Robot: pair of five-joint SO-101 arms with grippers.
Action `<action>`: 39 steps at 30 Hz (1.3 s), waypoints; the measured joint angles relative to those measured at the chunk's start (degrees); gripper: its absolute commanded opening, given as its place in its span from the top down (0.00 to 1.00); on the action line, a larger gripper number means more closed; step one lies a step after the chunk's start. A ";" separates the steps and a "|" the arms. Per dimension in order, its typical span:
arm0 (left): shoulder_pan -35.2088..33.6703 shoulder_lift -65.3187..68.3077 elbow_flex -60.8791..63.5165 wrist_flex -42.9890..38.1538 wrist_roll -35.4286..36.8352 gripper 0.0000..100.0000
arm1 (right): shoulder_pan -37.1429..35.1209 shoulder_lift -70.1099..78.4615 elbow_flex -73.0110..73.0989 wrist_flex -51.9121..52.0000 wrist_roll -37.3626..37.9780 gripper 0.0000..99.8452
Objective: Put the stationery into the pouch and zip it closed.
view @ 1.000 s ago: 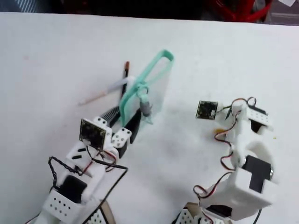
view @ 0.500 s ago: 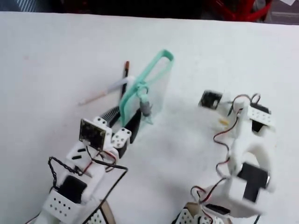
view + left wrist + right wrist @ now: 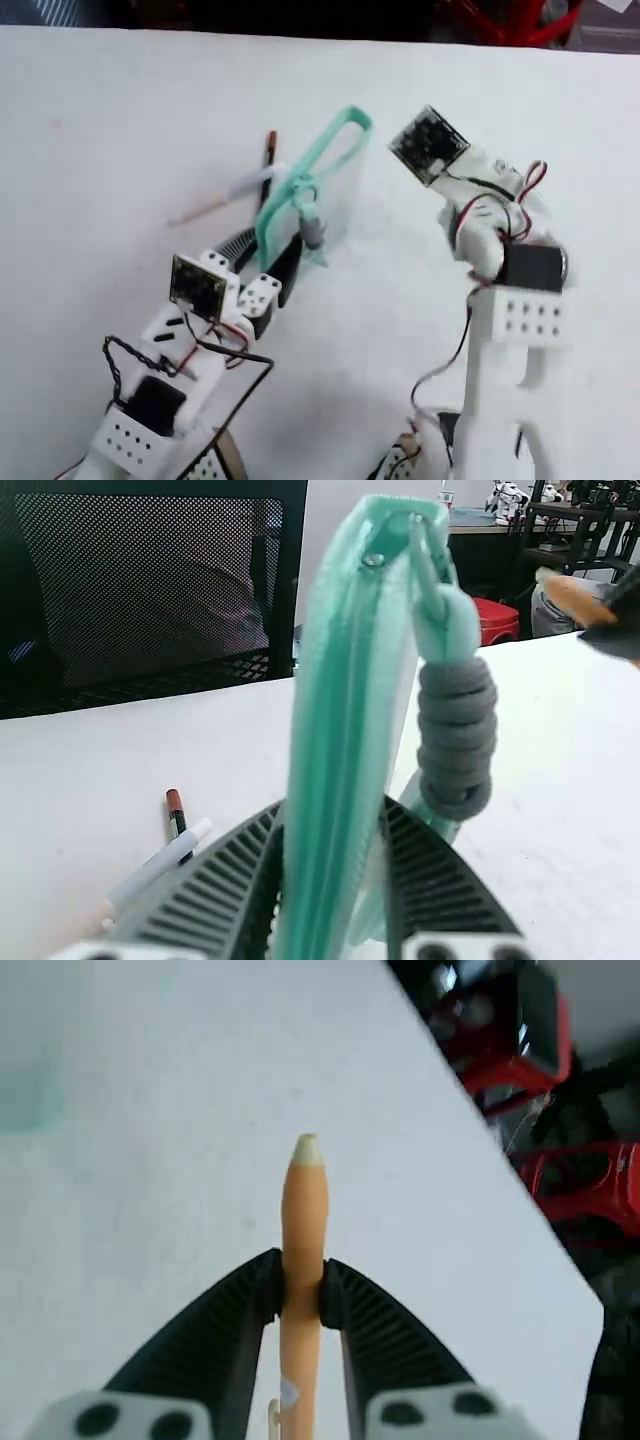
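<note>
Your left claw (image 3: pixel 335 810) is clamped on the mint-green translucent zip pouch (image 3: pixel 340 680), which stands on edge between its jaws, while your right claw (image 3: pixel 300 1265), its arm (image 3: pixel 510 320) raised and outstretched, grips an orange tapered pen (image 3: pixel 303 1190) whose tip projects ahead of the jaws.

Pouches: one pouch (image 3: pixel 340 740) is counted, with one grey pull (image 3: pixel 455 735) recorded on its zip.
Stationery: three pieces are listed, namely one orange pen (image 3: pixel 300 1230), one white pen (image 3: pixel 250 183) and one dark pencil (image 3: pixel 270 148).
Grippers: two are entered, the left gripper (image 3: pixel 335 815) and the right gripper (image 3: pixel 300 1260).
Tables: one table (image 3: pixel 100 100).
</note>
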 measured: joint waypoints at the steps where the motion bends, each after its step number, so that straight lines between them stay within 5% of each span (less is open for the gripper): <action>1: 0.00 0.00 0.00 0.00 0.00 0.86 | -1.41 -0.53 -2.90 1.58 -2.73 0.98; 18: 0.00 0.00 0.00 0.00 0.00 0.86 | -17.58 15.12 -52.04 7.47 -51.69 0.98; 39: 0.00 0.00 0.00 0.00 0.00 0.86 | -21.19 22.15 -41.05 -0.09 -54.86 0.98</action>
